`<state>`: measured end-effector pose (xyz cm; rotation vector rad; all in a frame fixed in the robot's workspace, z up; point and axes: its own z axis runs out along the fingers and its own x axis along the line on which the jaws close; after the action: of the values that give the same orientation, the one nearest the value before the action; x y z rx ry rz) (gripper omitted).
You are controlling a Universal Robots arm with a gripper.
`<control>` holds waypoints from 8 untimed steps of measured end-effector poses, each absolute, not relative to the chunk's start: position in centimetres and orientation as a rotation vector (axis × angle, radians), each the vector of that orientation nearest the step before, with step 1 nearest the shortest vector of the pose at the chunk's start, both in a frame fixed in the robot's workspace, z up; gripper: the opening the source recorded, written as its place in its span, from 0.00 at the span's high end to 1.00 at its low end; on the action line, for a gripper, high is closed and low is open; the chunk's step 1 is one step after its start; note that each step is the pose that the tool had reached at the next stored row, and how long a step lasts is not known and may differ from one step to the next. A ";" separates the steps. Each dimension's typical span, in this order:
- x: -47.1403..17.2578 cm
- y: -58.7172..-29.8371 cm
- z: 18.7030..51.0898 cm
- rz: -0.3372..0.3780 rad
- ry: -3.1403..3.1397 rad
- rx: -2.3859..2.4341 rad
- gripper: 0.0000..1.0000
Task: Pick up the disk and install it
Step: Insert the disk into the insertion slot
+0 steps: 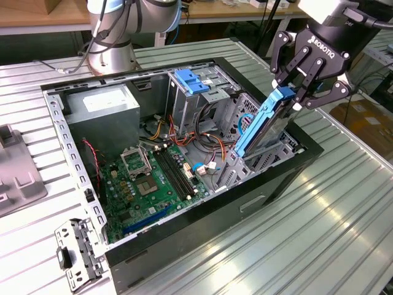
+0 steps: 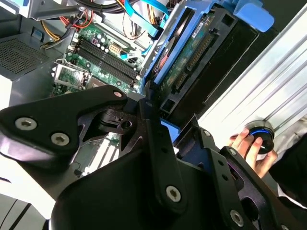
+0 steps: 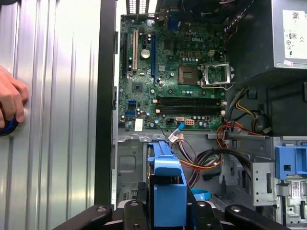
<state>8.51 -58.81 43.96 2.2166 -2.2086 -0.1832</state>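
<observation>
The disk (image 1: 264, 123) is a flat drive in blue side rails. It hangs tilted on edge, with its lower end down among the metal bay walls at the front corner of the open computer case (image 1: 270, 184). My gripper (image 1: 301, 97) is shut on the disk's upper end, above the case rim. In the second wrist view the disk (image 2: 192, 52) shows its green circuit board and connector, reaching away from the gripper (image 2: 156, 108). In the first wrist view the disk's blue rail (image 3: 168, 191) points down towards the bay.
Inside the case lie the motherboard (image 1: 153, 178), a grey power-supply box (image 1: 101, 104), loose cables and a metal cage with a blue latch (image 1: 190, 81). A person's hand (image 2: 252, 143) rests on a round knob on the table beside the case. A metal bracket (image 1: 77, 255) lies on the table.
</observation>
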 end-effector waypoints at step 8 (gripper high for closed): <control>8.4 -58.8 42.8 -0.183 -2.208 2.217 0.63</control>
<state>8.38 -58.80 42.79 2.2168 -2.2084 -0.1834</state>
